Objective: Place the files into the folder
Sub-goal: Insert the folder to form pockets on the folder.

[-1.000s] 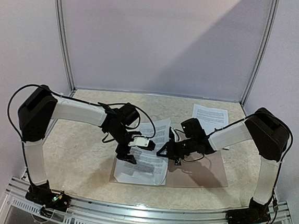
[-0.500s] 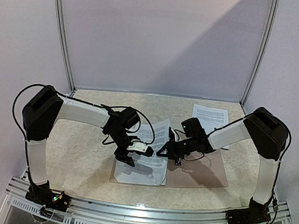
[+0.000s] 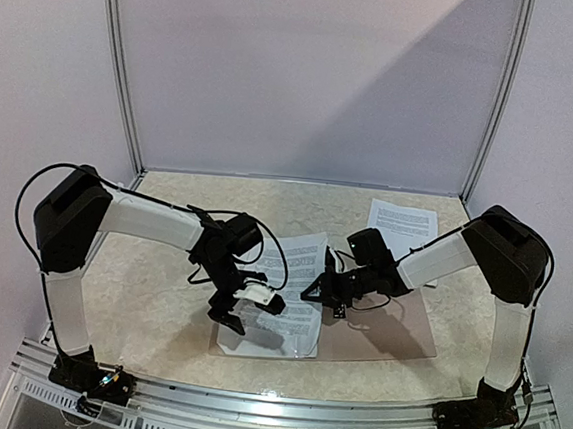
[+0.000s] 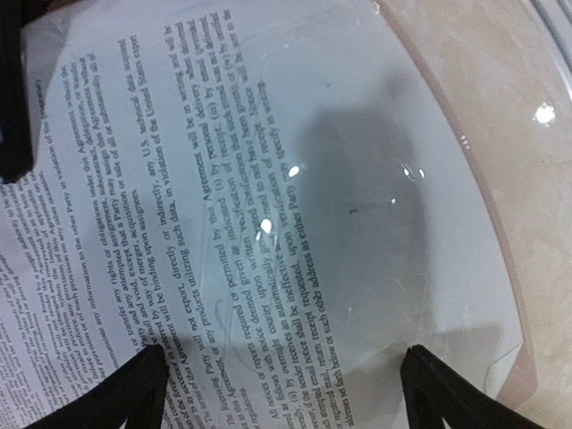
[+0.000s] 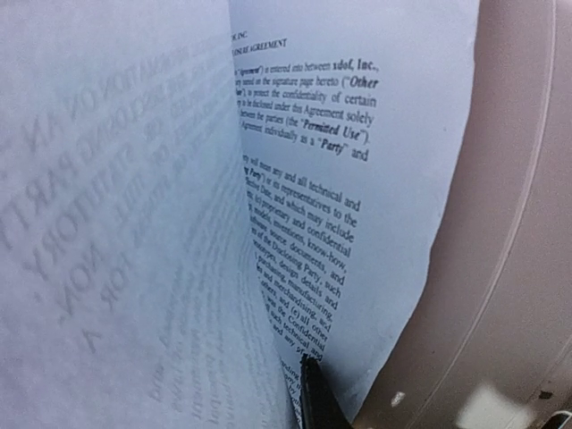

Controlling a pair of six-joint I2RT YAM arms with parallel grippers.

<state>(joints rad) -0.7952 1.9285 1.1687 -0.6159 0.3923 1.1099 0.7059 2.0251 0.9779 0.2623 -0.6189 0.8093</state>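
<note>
Currently the white text-printed paper files (image 3: pixel 297 261) lie on the left half of the flat tan-brown cardboard folder (image 3: pixel 386 334), open on the beige speckled table (image 3: pixel 159 294). The left gripper (image 3: pixel 246 309) hovers over their near end, jaws spread wide, holding nothing. The right gripper (image 3: pixel 318 286) is clenched on one sheet's right edge, curling it upward. Another printed sheet (image 3: pixel 403 225) lies apart, far right.

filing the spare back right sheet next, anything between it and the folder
Only the right arm: its forearm crosses above the near end of the white printed paper sheet, between it and the open tan cardboard folder. Nothing else visible lies between them.
</note>
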